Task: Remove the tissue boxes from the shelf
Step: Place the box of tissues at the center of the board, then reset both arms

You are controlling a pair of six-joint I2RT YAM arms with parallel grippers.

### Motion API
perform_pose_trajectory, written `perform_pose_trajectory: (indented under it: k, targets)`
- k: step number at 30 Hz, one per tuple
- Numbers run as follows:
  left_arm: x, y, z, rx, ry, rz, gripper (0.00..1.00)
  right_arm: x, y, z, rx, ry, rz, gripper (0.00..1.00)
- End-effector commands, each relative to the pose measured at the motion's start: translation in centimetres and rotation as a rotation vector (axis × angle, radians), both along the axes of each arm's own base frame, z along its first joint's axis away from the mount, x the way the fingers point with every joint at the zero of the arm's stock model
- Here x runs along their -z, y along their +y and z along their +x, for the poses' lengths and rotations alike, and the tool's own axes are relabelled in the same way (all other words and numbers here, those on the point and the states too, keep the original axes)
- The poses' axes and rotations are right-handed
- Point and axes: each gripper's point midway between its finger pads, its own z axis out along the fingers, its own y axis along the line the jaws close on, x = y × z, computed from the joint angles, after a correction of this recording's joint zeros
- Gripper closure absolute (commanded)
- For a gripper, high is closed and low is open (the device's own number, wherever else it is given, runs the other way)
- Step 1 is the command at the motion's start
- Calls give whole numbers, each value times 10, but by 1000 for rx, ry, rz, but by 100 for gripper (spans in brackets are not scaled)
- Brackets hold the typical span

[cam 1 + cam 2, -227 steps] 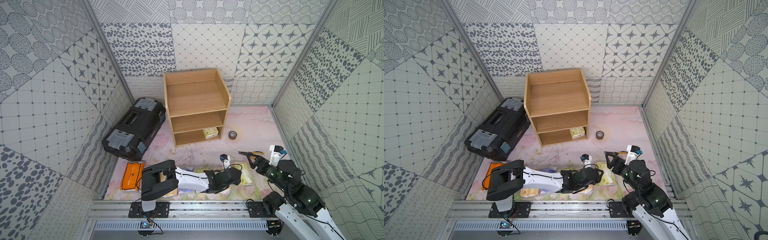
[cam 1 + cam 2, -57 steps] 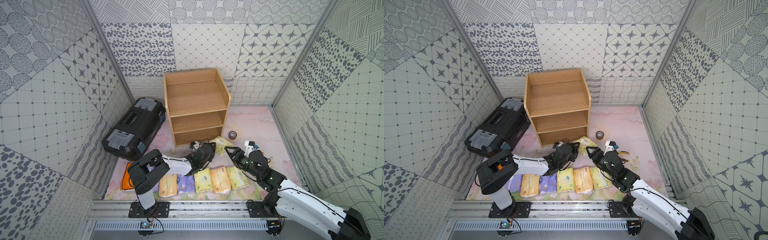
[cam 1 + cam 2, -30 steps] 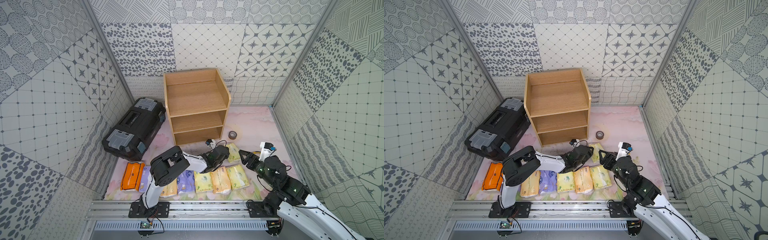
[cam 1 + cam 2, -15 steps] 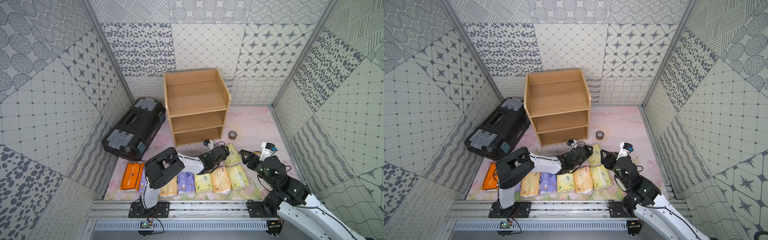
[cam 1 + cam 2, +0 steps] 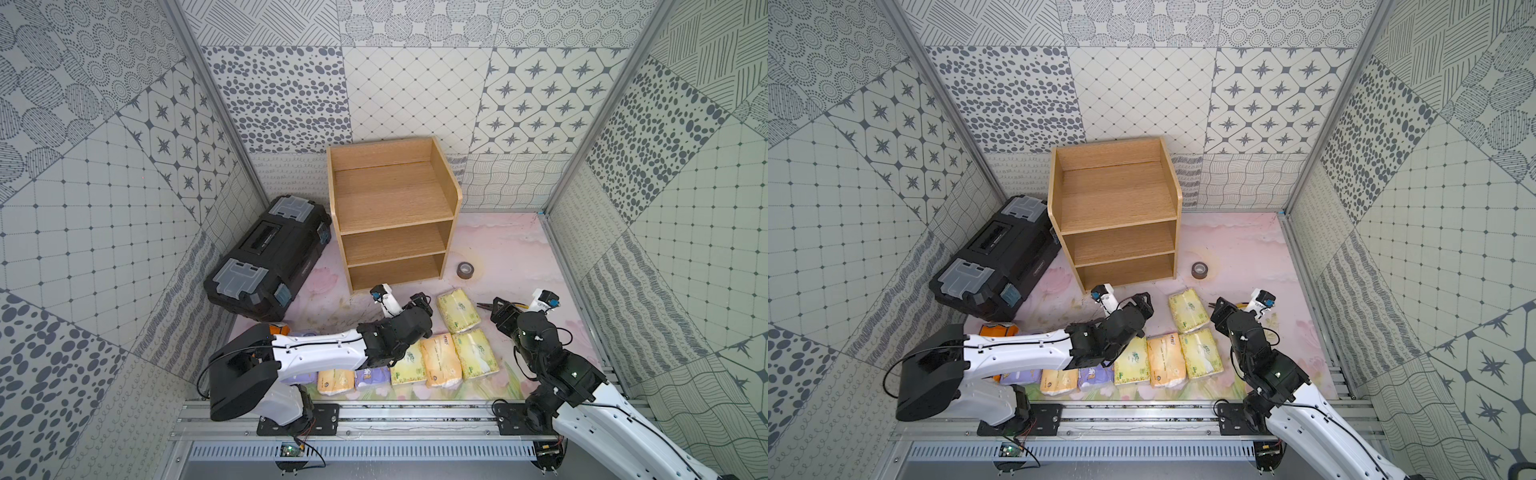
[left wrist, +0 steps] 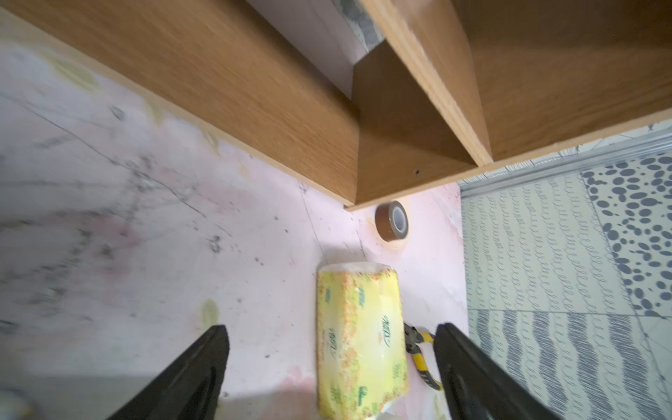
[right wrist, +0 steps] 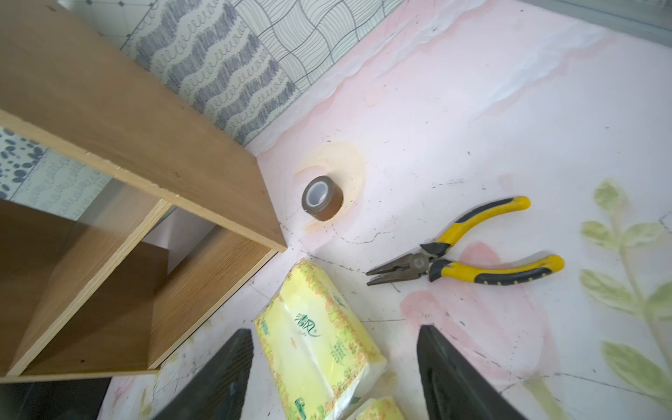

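Tissue packs, soft glossy plastic-wrapped bricks: I count eight, all on the pink floral mat at 6 o'clock of the shelf. One orange pack, half hidden by the left arm. One lavender pack in plain sight, and a second lavender pack, its colour my fair guess since the arm covers most of it. Two peach-yellow packs. Three green-yellow packs: two in the near row, and a lone pack at 5 o'clock of the shelf, between the two grippers. Shelf: one, light wood grain, three open-front tiers of bare board, with a rounded side-panel corner. Toolbox: one, black moulded plastic with grey translucent lids, at 9 o'clock of the shelf. Tape roll: one brown ring with a pale core, at 4 o'clock. Pliers: one pair, dark steel with yellow-and-black handles, at 3 o'clock of the lone pack. Left gripper and right gripper: black tapered fingers, jaws spread wide, gripping nothing.
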Motion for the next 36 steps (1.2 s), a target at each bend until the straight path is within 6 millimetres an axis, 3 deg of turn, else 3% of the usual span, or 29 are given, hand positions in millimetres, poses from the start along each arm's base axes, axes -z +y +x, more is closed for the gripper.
perform_pose_trajectory:
  k: [1,7,10,12,18,21,25,30,33,36]
  targets:
    - [1,103,-14,-161,-26,428,2,0,-10,15,43,-20,25,24]
    - [-1,167,-17,-210,1,499,0,15,-43,40,113,23,9,23]
    - [-4,172,-3,-96,-23,463,0,16,-59,53,99,14,-47,21]
    - [-6,178,3,-39,-40,468,0,13,-70,61,92,13,-97,13]
    - [-16,209,21,-27,-48,565,0,-4,-87,82,95,-123,-273,12]
    - [-15,223,32,-30,-31,570,1,-2,-97,90,122,-133,-378,9]
    - [-18,225,48,23,-105,615,0,6,-89,108,36,-112,-461,6]
    - [-7,251,62,-63,-68,644,0,17,-67,134,-108,-149,-483,6]
    - [-3,260,71,-70,-64,671,0,26,-61,141,-154,-165,-518,7]
    - [1,258,82,-15,-76,647,0,34,-62,143,-150,-204,-548,6]
